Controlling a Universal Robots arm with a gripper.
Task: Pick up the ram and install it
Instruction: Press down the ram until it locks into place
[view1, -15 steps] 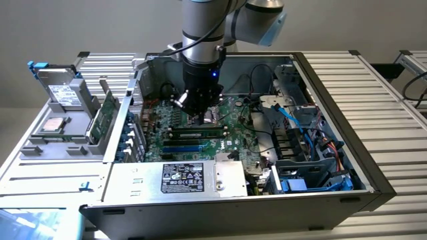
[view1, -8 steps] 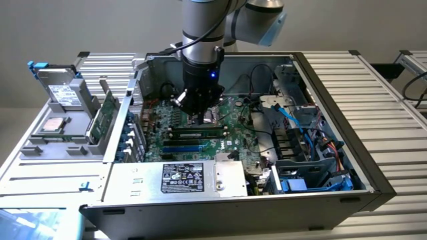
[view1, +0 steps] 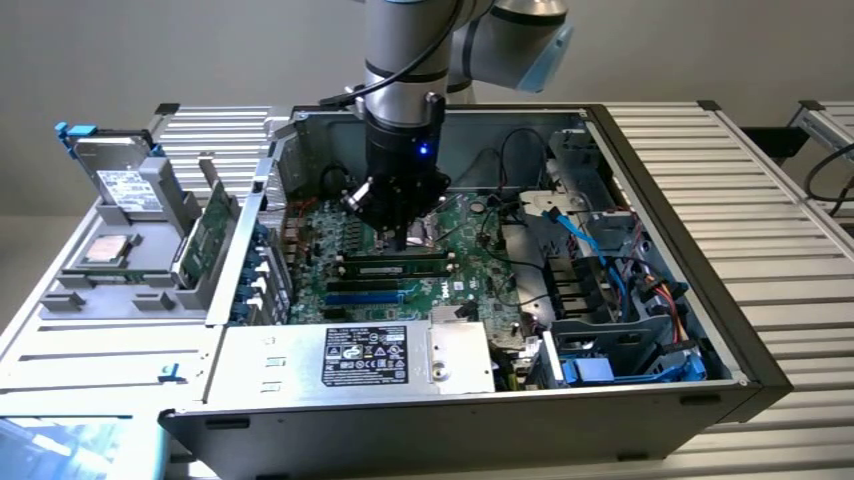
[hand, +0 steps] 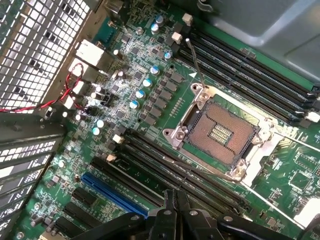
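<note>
**Ram seated in a slot, gripper closed above it**

We see the open computer case (view1: 641, 330) on the slatted tabletop (view1: 787, 200), motherboard (view1: 467, 260) exposed. The arm reaches down into the case. The ram (view1: 395, 267) lies along a memory slot just near of the CPU socket (hand: 222, 136), apparently installed; whether it is fully latched we cannot tell. Our gripper (view1: 404, 243) hangs directly over it, fingers closed and holding nothing.

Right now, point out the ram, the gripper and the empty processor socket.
ram (view1: 391, 267): exterior view, middle of the green stick lying in its slot.
gripper (hand: 175, 212): wrist view, between the shut black fingertips.
processor socket (hand: 220, 134): wrist view, centre of the bare pin field.
</note>
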